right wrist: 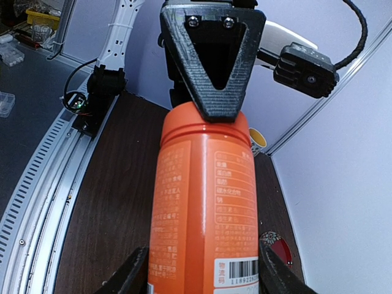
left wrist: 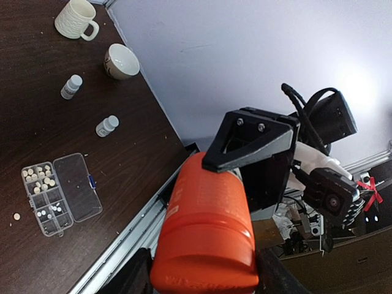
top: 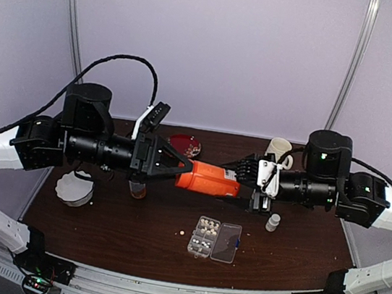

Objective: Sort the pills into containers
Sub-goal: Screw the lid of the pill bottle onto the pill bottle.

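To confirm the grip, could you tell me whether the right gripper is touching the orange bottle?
Touching: in the right wrist view, the right gripper clamps the orange bottle, fingers pressed against both sides.

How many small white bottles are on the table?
2. One small white bottle is nearer the white mug; the other is nearer the clear plastic organiser box. Others could be hidden behind the arms.

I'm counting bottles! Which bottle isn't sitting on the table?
The big orange bottle: it is up in the air, lying sideways. The two small white bottles both sit on the table.
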